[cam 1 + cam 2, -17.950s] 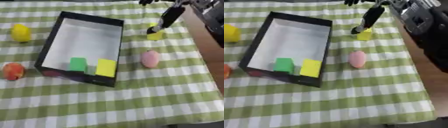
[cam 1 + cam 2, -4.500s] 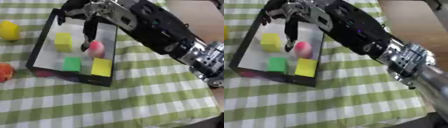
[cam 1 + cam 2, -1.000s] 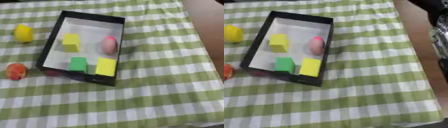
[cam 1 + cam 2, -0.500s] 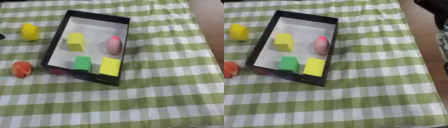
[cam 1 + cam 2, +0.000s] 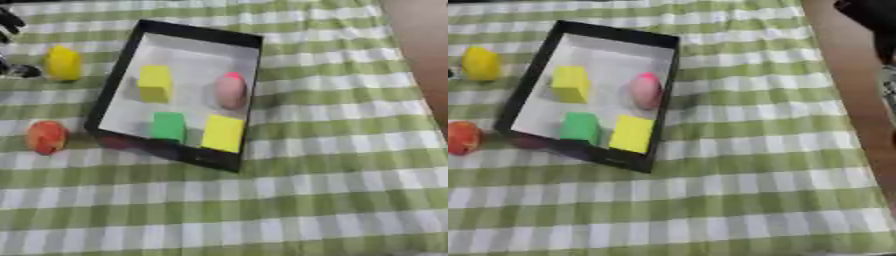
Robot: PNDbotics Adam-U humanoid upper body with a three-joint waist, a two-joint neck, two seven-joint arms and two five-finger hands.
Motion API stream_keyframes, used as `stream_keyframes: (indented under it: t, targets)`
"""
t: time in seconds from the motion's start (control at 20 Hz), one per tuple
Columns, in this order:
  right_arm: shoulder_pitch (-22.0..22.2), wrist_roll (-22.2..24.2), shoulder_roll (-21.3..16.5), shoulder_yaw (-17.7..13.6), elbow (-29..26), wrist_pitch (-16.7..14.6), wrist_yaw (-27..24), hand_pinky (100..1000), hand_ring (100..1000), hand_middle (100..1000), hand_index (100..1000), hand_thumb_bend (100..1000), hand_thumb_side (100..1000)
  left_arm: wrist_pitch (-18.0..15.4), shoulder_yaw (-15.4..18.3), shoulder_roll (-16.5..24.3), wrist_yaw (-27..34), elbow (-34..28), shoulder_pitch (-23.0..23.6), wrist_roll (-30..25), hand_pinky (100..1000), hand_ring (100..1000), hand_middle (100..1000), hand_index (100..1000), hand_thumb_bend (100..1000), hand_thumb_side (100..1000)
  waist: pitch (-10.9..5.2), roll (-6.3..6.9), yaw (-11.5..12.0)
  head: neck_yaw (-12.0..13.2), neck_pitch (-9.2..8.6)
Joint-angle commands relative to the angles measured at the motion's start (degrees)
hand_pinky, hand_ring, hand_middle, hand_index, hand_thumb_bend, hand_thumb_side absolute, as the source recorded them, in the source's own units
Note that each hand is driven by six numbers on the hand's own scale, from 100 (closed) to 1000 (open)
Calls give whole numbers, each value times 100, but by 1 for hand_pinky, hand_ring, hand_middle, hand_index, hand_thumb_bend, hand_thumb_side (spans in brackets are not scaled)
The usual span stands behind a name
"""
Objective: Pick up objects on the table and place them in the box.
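A: What lies in the box (image 5: 115, 82) now?

B: Four things lie on its white floor. A yellow block (image 5: 155, 83) is at the far left, a pink egg-shaped thing (image 5: 231, 90) is at the far right against the wall, a green block (image 5: 168, 126) is at the near left, and a second yellow block (image 5: 223, 133) is just beside the green one, at the near wall.

A: And what is outside the box?

B: A yellow round thing (image 5: 62, 63) rests on the checked cloth (image 5: 332, 165) of the bench, to the left of the box and apart from it. A red-orange fruit (image 5: 46, 136) lies nearer, just beside the box's left near corner.

A: Where are the hands?

B: The left hand (image 5: 10, 22) shows only at the upper left edge, as dark fingers close to the yellow round thing. One cannot tell if they are bent or straight, and they do not seem to hold anything. On the right side only a dark part of the arm (image 5: 875, 15) shows, in the upper right corner; the right hand itself is not visible.
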Motion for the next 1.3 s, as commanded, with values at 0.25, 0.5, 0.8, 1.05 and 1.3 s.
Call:
stream_keyframes:
  t: [0.25, 0.5, 0.8, 1.05, 1.3]
  targets:
    - [-89, -7, -37, -21, -102, 48, -74, 912, 798, 680, 773, 382, 298, -100, 176, -302, -380, 438, -206, 181, 792, 746, 744, 846, 622, 100, -141, 26, -55, 72, -16]
    - [-126, 10, -1, 5, -102, 78, -98, 912, 797, 679, 772, 384, 299, -176, 237, -575, -683, 726, -269, 415, 778, 739, 736, 857, 595, 100, -125, 22, -96, 121, -16]
    - [-138, -2, 27, 10, -102, 135, -121, 912, 795, 678, 773, 382, 301, -158, 327, -725, -1080, 885, -293, 863, 710, 679, 654, 777, 397, 100, -108, 17, -116, 141, -16]
    - [-148, 28, 50, 23, -102, 151, -181, 916, 797, 681, 774, 367, 308, -122, 379, -802, -1447, 912, -297, 1430, 618, 572, 525, 625, 157, 100, -110, 6, -129, 153, -16]
    - [-135, 43, 20, 9, -102, 137, -189, 918, 798, 682, 775, 361, 309, -232, 223, -615, -1353, 417, -308, 1343, 627, 576, 519, 614, 142, 100, -122, 17, -104, 67, -16]
